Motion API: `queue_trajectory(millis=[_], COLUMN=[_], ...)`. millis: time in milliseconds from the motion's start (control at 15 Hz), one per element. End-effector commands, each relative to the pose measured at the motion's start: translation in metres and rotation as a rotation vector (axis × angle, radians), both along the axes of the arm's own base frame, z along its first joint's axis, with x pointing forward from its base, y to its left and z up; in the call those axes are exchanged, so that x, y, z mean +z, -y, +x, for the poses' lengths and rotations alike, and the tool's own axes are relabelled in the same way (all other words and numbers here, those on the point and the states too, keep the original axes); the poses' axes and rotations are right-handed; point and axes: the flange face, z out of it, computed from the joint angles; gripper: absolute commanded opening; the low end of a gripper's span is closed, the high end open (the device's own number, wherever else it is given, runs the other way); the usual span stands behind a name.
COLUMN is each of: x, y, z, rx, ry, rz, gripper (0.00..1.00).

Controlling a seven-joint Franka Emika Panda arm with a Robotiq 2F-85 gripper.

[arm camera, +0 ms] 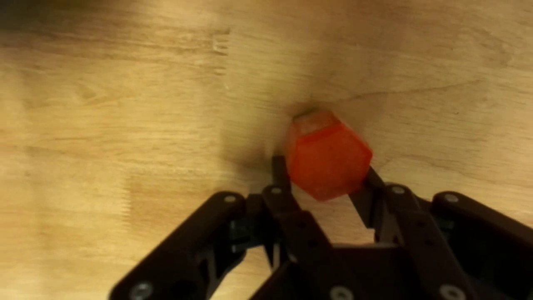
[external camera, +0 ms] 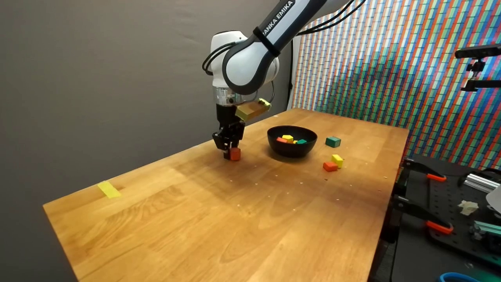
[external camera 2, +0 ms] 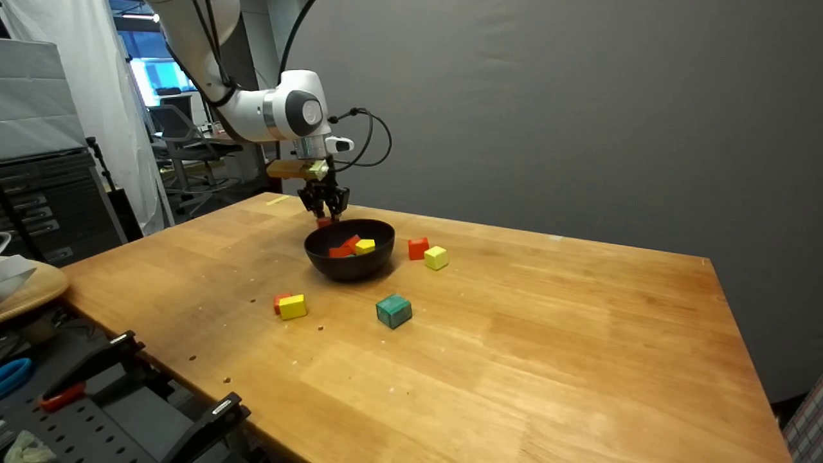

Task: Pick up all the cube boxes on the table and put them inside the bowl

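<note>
Cube box (external camera: pixel 235 154) under "ANKA EMIKA" arm (external camera: pixel 250 60)

Cubes (external camera: pixel 287 138) in bowl (external camera: pixel 291 150) partly hidden

The table (external camera: pixel 188 235) is honey-brown with wood grain; the bowl (external camera: pixel 291 151) black; the cubes (external camera 2: pixel 393 312) red, yellow and green; the strip (external camera: pixel 109 189) yellow; the arm (external camera: pixel 243 67) white with dark grey; the gripper (arm camera: pixel 327 171) black; the backdrop (external camera: pixel 98 86) grey; the panel (external camera: pixel 391 66) striped in red, blue, green and white; the clamps (external camera: pixel 419 211) black and orange; the curtain (external camera 2: pixel 90 51) white.
</note>
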Motion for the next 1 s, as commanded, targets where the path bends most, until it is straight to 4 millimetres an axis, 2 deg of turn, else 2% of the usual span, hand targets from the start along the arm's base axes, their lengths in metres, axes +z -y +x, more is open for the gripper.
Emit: queue_trajectory(millis=[0, 200, 333, 400, 667, 933], x=[0.051, 0.092, 0.112, 0.116, 0.100, 0.077], y=[0.014, 0.035, 0.065, 0.080, 0.141, 0.184], z=[-0.021, -0.042, -0.056, -0.061, -0.079, -0.094], rx=[-0.036, -0.059, -0.117, -0.146, -0.313, -0.441], ry=[-0.007, -0.032, -0.043, -0.076, -0.209, -0.250], rz=[-0.004, 0.010, -0.001, 0.018, 0.065, 0.110], gripper=[0.15, 0.15, 0.15, 0.15, 0.15, 0.15])
